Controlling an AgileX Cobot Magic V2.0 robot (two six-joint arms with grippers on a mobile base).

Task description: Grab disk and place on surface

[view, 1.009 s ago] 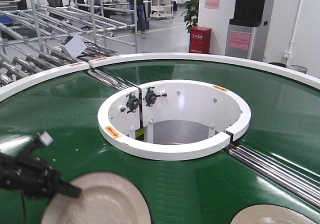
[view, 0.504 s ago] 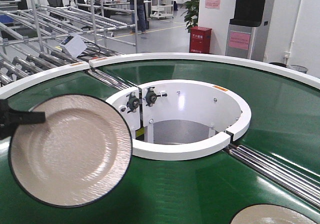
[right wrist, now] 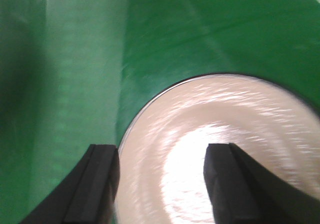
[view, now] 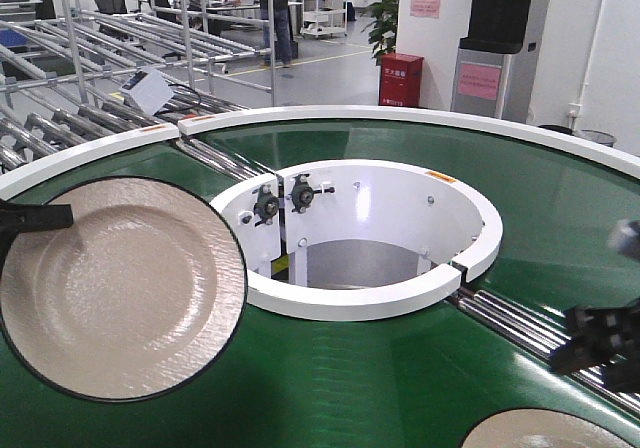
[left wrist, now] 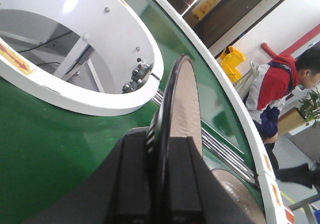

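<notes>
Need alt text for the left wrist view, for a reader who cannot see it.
The left tool clamps the rim of a beige round disk with a black edge, seen edge-on against the green conveyor belt. Behind it sits a white ring-shaped hub, and a person in a red and white jacket stands far right.

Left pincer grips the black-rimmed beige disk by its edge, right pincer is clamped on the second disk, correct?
No: the right pincer hangs open over the second beige disk, per the right wrist view. The left pincer grips its black-rimmed beige disk.
</notes>
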